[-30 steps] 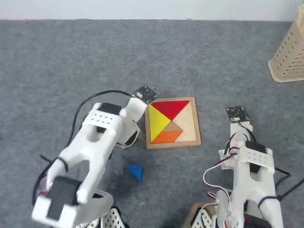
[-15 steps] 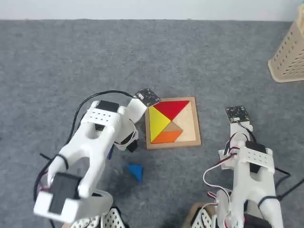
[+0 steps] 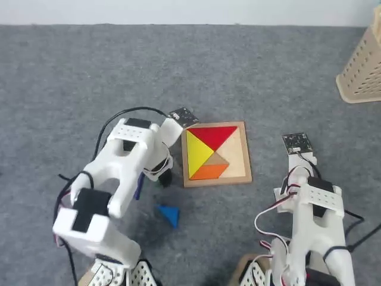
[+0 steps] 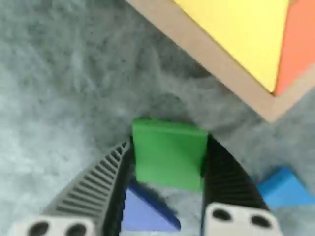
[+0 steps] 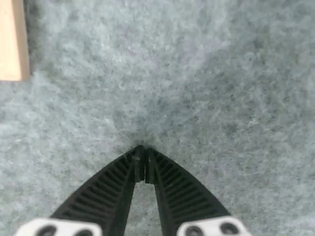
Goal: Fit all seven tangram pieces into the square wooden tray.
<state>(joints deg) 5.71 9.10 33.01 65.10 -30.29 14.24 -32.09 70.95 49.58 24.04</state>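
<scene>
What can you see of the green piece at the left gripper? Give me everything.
The green piece is a flat, square-looking block, plain matte green like painted wood. It sits between the left gripper's ribbed black fingers, one against each side. It is outside the wooden tray, just off one corner, over the grey mat. A blue piece shows close behind it, toward the wrist; whether the green piece is lifted is unclear.

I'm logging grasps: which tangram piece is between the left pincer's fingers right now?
The green square, clamped between the fingers of the left pincer. The blue pieces lie loose on the carpet; the yellow piece and orange piece sit in the tray.
</scene>
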